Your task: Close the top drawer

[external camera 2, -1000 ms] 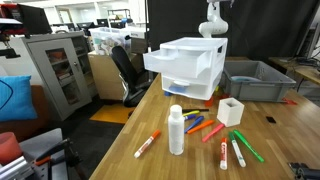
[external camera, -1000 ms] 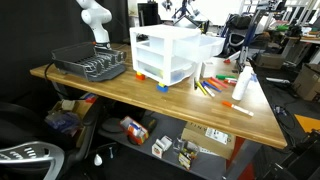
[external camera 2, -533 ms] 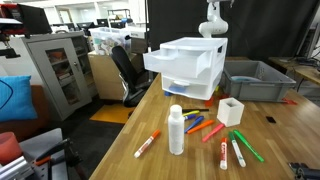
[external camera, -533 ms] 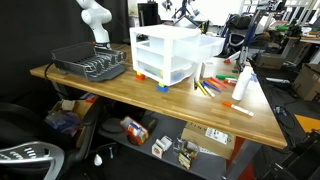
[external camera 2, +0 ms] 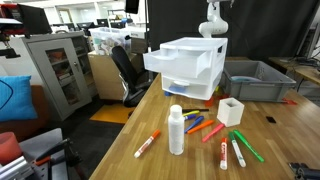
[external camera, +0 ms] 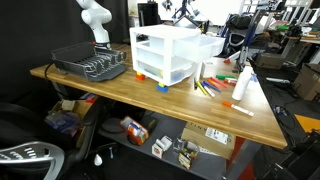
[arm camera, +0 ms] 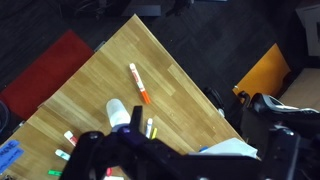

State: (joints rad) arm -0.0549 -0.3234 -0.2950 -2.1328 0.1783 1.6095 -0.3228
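**A:** Which step is this?

**B:** The approach, I'd say. The table (external camera: pixel 120 95) has an office chair (external camera 2: pixel 125 70) along one long edge. The drawer unit (external camera: pixel 165 55) stands about halfway down the tabletop, toward that edge. A grey rack (external camera: pixel 90 65) sits beside the unit, toward one end of the table. The top drawer (external camera 2: pixel 170 60) sticks out of the unit toward the other end of the table, so it is not yet shut.

**A:** And the tool?

**B:** The gripper (arm camera: pixel 185 150) hangs high over the tabletop and touches nothing. In the wrist view its two dark fingers look spread wide, with nothing between them.

**A:** What does the next move call for?

**B:** It should come down past the drawer's front, on the bottle side, then push flat and square back into the unit. The unit looks light and could slide on its feet, so a slow push seems wise.

**A:** Is there room?

**B:** The drawer front is near the table edge, but the descent goes over the tabletop, with the markers and bottle close by. The rack is behind the unit, along the push line. The white bottle (external camera 2: pixel 176 130), the small white cup (external camera 2: pixel 230 111) and the loose markers (external camera 2: pixel 215 128) lie toward the other end edge, in front of the drawer.
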